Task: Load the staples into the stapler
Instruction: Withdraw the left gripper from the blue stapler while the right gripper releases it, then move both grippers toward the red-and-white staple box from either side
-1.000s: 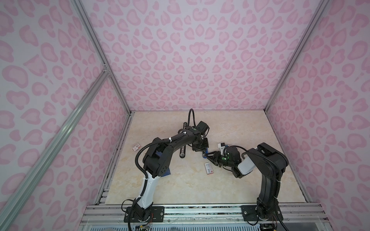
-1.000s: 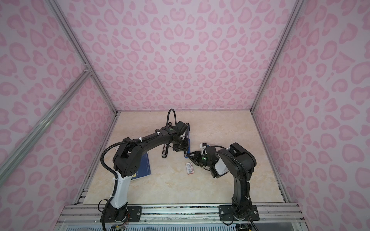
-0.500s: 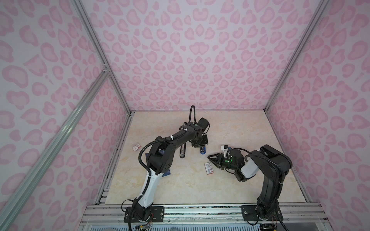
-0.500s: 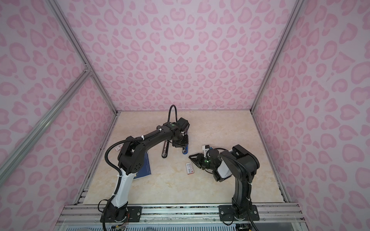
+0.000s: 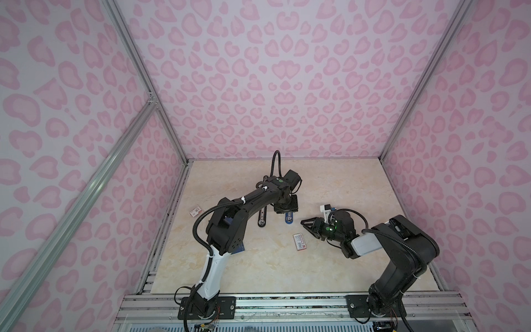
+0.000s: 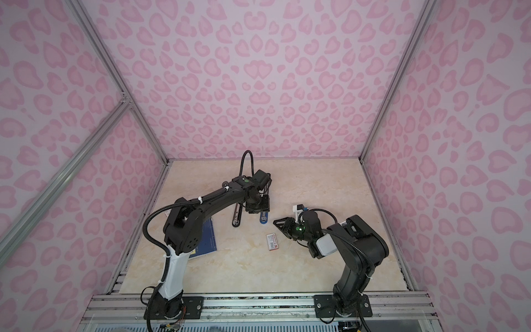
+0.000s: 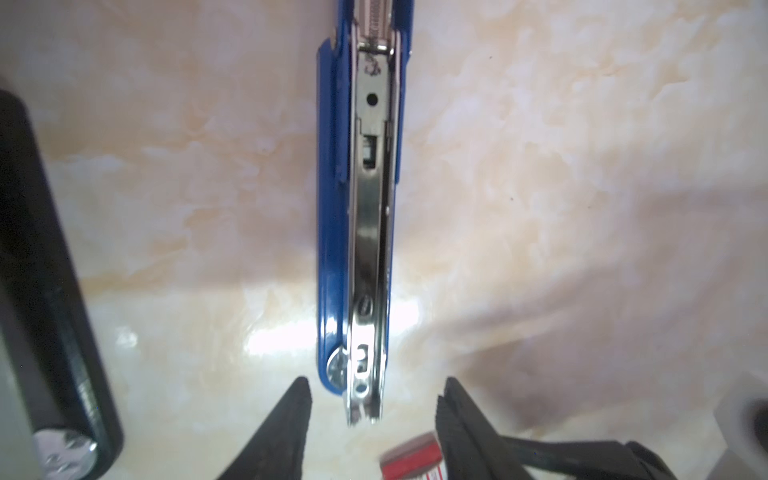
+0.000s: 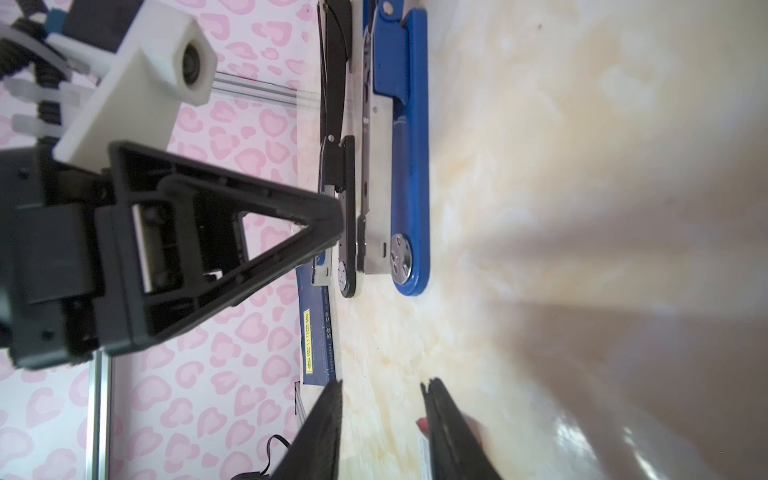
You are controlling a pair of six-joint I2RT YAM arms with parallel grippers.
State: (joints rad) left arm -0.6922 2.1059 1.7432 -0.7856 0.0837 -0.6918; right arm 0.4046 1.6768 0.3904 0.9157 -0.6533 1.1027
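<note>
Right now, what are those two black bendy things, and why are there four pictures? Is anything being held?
Those are two robot arms, each ending in a two-fingered pincher called a gripper. Two pictures look down from above on the whole table. The other two come from small cameras on the arms' wrists, so they show things close up. On the table lie a blue stapler, opened so its shiny metal inside shows, a black stapler beside it, a white-and-red box, a dark blue booklet and a small white card. The left gripper is at the blue stapler's end, fingers apart, one on each side. The right gripper is open too. Neither holds anything.
</note>
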